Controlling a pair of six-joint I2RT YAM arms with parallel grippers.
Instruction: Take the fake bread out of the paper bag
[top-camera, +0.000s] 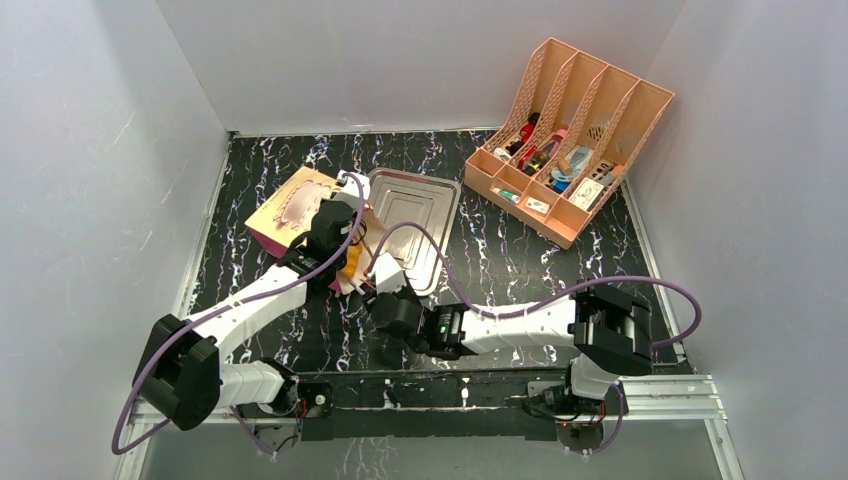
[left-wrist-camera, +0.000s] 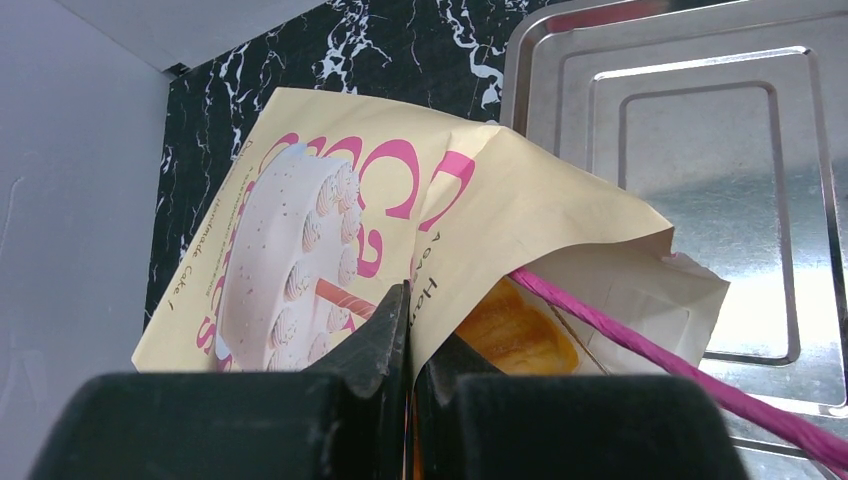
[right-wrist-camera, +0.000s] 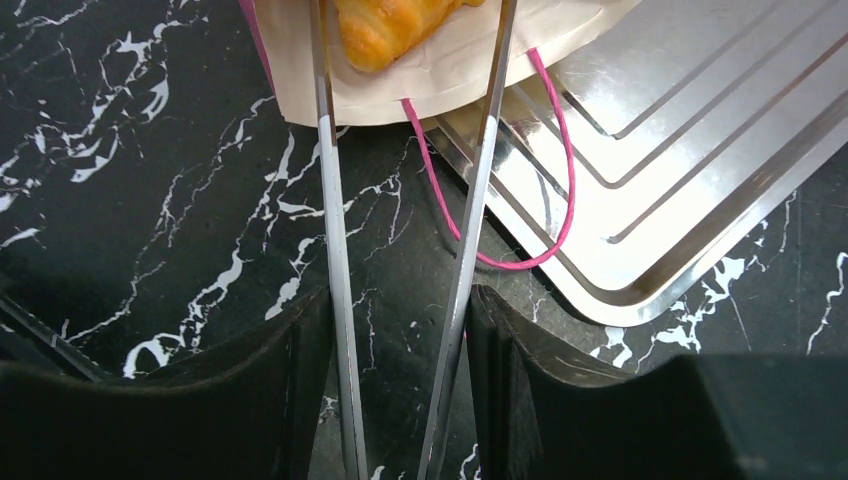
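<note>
Half-open tongs (right-wrist-camera: 335, 250) straddle bread (right-wrist-camera: 390, 30) at bag (right-wrist-camera: 440, 80) mouth, grip unclear; glossy bread may slip out, or tongs snag handle (right-wrist-camera: 568, 170).

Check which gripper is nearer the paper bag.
Left. The left gripper is shut on the paper bag at its mouth edge; the right gripper sits short of it, reaching only through the tongs it holds.

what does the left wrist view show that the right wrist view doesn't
Left wrist only: the cake print on the bag, and the left jaws shut on the bag's edge. Right wrist only: tongs held in the right jaws, blades either side of the bread. Both: the bag's mouth, bread in it, the pink cord and the tray.
</note>
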